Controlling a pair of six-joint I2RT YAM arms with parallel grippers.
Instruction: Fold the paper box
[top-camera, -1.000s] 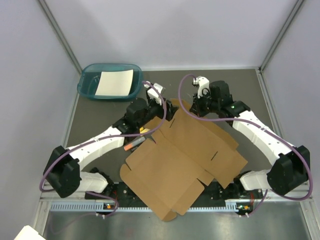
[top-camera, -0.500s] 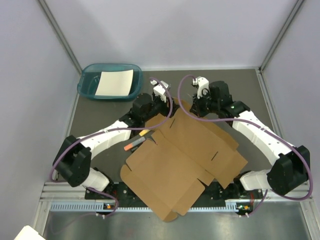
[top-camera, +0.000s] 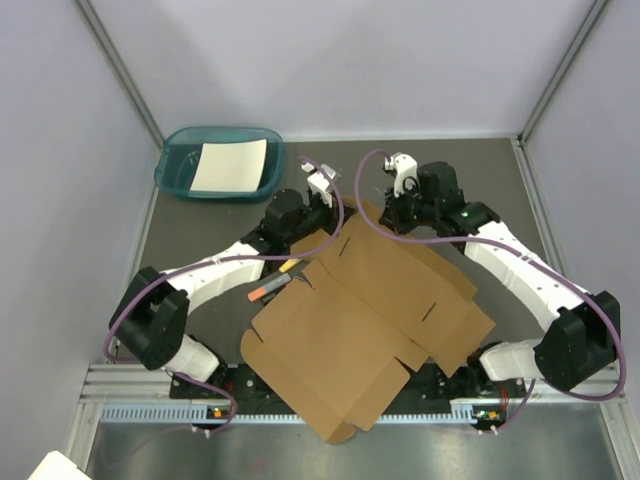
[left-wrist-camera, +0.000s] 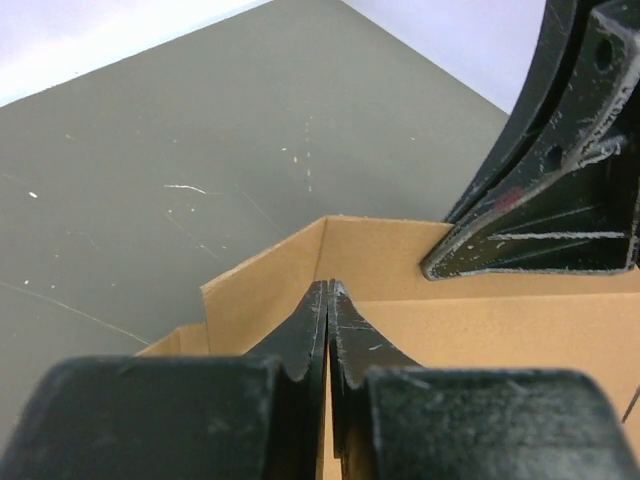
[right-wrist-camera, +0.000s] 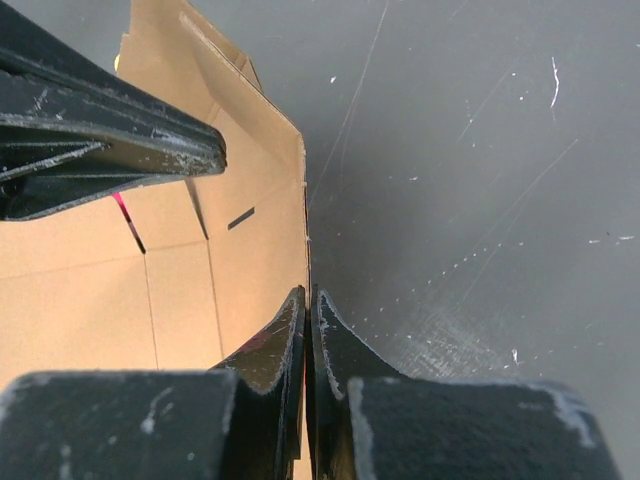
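Note:
The paper box is a flat brown cardboard sheet with flaps and creases, spread across the middle of the table. Its far flap is raised. My left gripper is shut on the left edge of that flap; in the left wrist view the cardboard runs between the closed jaws of the left gripper. My right gripper is shut on the flap's right edge, and the right wrist view shows the right gripper pinching the cardboard edge. Each wrist view shows the other gripper's fingers close by.
A teal tray holding a white paper sheet stands at the far left. An orange marker lies beside the cardboard's left edge, under the left arm. Grey walls enclose the table on three sides.
The left arm reached further toward the raised far flap and its gripper went from open to shut on the flap's edge. The right arm and the cardboard stayed put.

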